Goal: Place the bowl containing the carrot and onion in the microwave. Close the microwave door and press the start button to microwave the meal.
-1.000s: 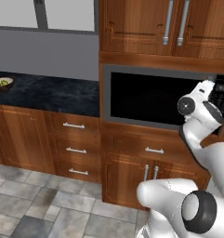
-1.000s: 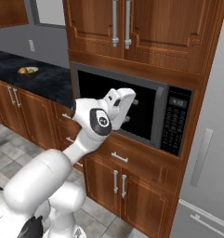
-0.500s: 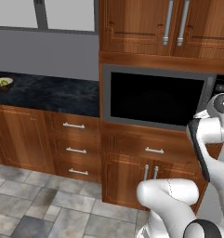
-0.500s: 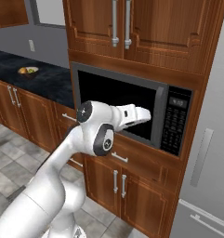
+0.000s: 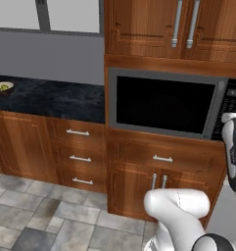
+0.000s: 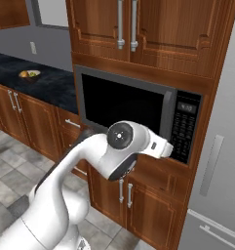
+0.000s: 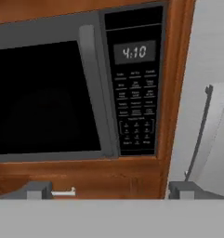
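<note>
The microwave [image 5: 163, 105] is built into the wooden cabinets, and its frame [image 6: 168, 108] is silver-grey. The microwave door [image 7: 39, 93] is shut, and behind its black glass I see only darkness. The bowl, the carrot and the onion are hidden. To the door's right is the black keypad panel [image 7: 134, 93], whose display reads 4:10. In the hand view my gripper [image 7: 111, 190] is open with nothing between its fingers. It is pointed at the keypad from a short way off, below and in front of it. My white arm [image 6: 124, 146] reaches across the door's lower right corner.
A small dark bowl of yellow and green fruit [image 5: 2, 87] sits far left on the black counter [image 5: 56, 98]. Wooden drawers [image 5: 78, 147] and cabinet doors [image 5: 153, 186] are below the microwave. A grey fridge [image 6: 216, 146] with a long handle [image 7: 199, 135] stands close on the right.
The arm has swung right, and the hand has moved from in front of the door glass to the keypad side. The door stays shut and the gripper stays open.
</note>
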Robot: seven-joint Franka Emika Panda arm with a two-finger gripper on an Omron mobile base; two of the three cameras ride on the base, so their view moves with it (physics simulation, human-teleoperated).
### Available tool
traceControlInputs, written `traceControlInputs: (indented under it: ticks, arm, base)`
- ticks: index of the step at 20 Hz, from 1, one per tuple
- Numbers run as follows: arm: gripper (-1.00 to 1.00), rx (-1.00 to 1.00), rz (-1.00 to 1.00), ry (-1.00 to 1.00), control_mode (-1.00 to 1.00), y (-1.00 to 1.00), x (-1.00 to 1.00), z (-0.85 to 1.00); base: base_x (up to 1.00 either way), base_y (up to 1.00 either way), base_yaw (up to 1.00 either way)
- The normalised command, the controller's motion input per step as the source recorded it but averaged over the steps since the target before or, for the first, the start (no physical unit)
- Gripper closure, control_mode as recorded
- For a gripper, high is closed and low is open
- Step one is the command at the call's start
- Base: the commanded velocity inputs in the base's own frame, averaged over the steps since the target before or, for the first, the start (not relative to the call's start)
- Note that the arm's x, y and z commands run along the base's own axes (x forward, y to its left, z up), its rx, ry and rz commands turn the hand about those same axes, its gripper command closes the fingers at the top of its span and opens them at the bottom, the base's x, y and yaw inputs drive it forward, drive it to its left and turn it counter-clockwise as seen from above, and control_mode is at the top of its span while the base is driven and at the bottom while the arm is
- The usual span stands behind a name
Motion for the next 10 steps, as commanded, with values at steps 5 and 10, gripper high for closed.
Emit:
traceControlInputs:
  ticks: [5,10]
  arm:
    - [1.00,0.22,-0.24,-0.14,-1.00,0.28,-0.01,-0.37]
    - [1.00,0.17,-0.24,-0.05,-1.00,0.21,0.00,-0.27]
  base:
    - [0.00,0.00,0.00]
    - [0.00,0.00,0.00]
